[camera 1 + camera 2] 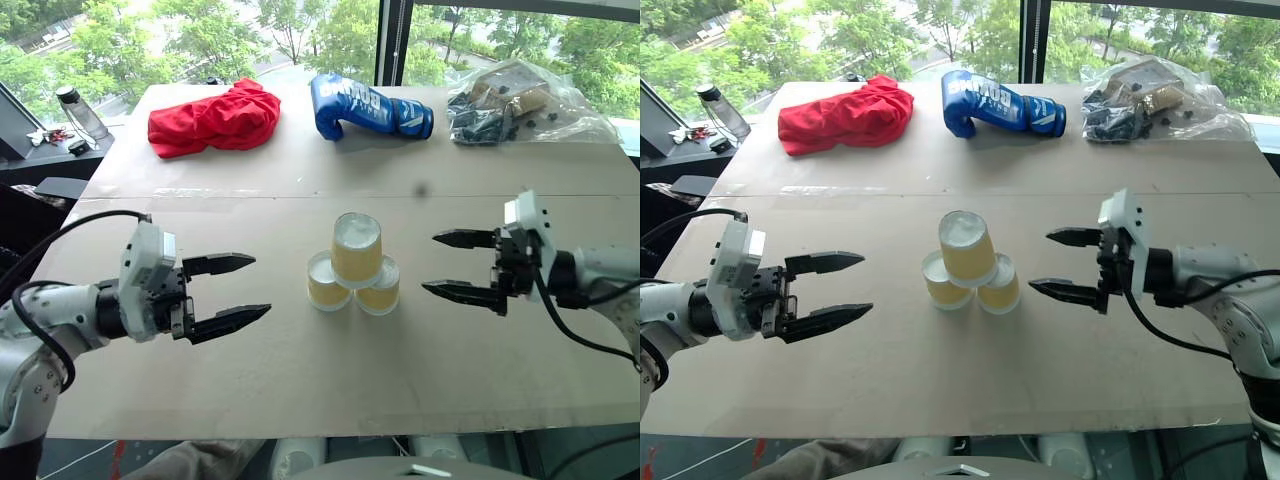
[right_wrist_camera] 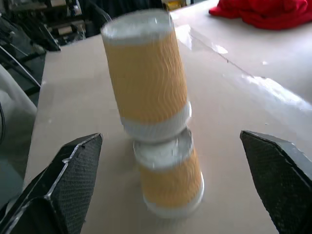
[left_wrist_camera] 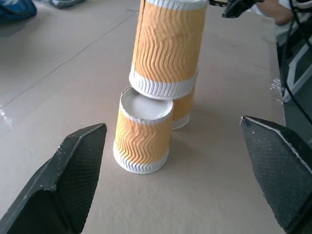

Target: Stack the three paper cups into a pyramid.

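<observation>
Cups stand stacked at the centre of the head view: the three paper cups (image 1: 354,268) sit upside down on the brown table (image 1: 300,370), two side by side with their bases up and the third resting on both, so the pyramid (image 1: 966,265) is built. The left gripper (image 1: 242,292) sits at the lower left of the frame, well apart from the cups, its two black fingers spread and holding nothing. The right gripper (image 1: 452,263) is at the right of the frame, level with the stack, its fingers spread too and empty, pointing toward the cups without touching them. Along the upper edge of the table lie a red cloth (image 1: 212,118) at the upper left, a blue boxing glove (image 1: 365,105) at top centre and a clear plastic bag (image 1: 525,102) of dark parts at the upper right. A water bottle (image 1: 80,110) stands on a side surface at the far upper left.

In the left wrist view the stack fills the middle of the frame. The top cup (image 3: 168,46) rests on the white base of the nearer bottom cup (image 3: 143,134), and the other bottom cup peeks out behind. The black fingers (image 3: 68,180) stand wide at either lower corner, clear of the cups.

In the right wrist view the top cup is at upper centre, sitting on a bottom cup (image 2: 171,178) at lower centre. The fingers (image 2: 63,180) are again wide apart at the lower corners, with the red cloth at the upper right.
</observation>
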Robot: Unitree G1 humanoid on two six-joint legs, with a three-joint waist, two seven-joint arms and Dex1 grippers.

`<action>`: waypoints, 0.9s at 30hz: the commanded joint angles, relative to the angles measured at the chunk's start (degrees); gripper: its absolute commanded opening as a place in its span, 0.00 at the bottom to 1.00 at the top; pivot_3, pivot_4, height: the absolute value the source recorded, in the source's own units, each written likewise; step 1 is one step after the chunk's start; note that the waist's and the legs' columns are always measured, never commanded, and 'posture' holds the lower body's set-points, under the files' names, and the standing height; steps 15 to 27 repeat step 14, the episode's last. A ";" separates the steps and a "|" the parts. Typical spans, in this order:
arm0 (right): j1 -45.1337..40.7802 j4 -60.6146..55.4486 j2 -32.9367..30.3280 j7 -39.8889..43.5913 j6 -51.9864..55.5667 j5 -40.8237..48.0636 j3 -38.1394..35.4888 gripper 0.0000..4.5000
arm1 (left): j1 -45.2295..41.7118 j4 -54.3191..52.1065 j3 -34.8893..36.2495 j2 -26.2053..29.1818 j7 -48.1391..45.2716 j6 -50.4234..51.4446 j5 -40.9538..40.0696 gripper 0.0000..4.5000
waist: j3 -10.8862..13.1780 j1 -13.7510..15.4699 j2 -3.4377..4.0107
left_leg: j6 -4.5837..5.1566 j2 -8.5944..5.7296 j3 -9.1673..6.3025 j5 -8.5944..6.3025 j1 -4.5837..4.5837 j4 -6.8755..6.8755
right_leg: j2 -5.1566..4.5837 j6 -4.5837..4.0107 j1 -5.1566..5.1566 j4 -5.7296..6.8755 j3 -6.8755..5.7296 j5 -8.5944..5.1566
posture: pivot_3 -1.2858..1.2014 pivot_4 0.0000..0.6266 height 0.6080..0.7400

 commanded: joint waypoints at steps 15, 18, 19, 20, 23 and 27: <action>15.21 33.17 15.46 7.72 -46.29 -17.40 -6.78 1.00 | 6.94 13.20 -12.86 -15.48 14.42 -27.69 25.41 1.00 | -0.17 -0.46 -0.04 | 0.00 -0.19 0.10 0.00 0.91 0.02 | 0.11 -0.06 0.82 0.08 0.19 0.00 | 0.52 0.24 1.00; 15.21 33.17 15.46 7.72 -46.29 -17.40 -6.78 1.00 | 6.94 13.20 -12.86 -15.48 14.42 -27.69 25.41 1.00 | -0.17 -0.46 -0.04 | 0.00 -0.19 0.10 0.00 0.91 0.02 | 0.11 -0.06 0.82 0.08 0.19 0.00 | 0.52 0.24 1.00; 15.21 33.17 15.46 7.72 -46.29 -17.40 -6.78 1.00 | 6.94 13.20 -12.86 -15.48 14.42 -27.69 25.41 1.00 | -0.17 -0.46 -0.04 | 0.00 -0.19 0.10 0.00 0.91 0.02 | 0.11 -0.06 0.82 0.08 0.19 0.00 | 0.52 0.24 1.00; 15.21 33.17 15.46 7.72 -46.29 -17.40 -6.78 1.00 | 6.94 13.20 -12.86 -15.48 14.42 -27.69 25.41 1.00 | -0.17 -0.46 -0.04 | 0.00 -0.19 0.10 0.00 0.91 0.02 | 0.11 -0.06 0.82 0.08 0.19 0.00 | 0.52 0.24 1.00; 15.21 33.17 15.46 7.72 -46.29 -17.40 -6.78 1.00 | 6.94 13.20 -12.86 -15.48 14.42 -27.69 25.41 1.00 | -0.17 -0.46 -0.04 | 0.00 -0.19 0.10 0.00 0.91 0.02 | 0.11 -0.06 0.82 0.08 0.19 0.00 | 0.52 0.24 1.00; 15.21 33.17 15.46 7.72 -46.29 -17.40 -6.78 1.00 | 6.94 13.20 -12.86 -15.48 14.42 -27.69 25.41 1.00 | -0.17 -0.46 -0.04 | 0.00 -0.19 0.10 0.00 0.91 0.02 | 0.11 -0.06 0.82 0.08 0.19 0.00 | 0.52 0.24 1.00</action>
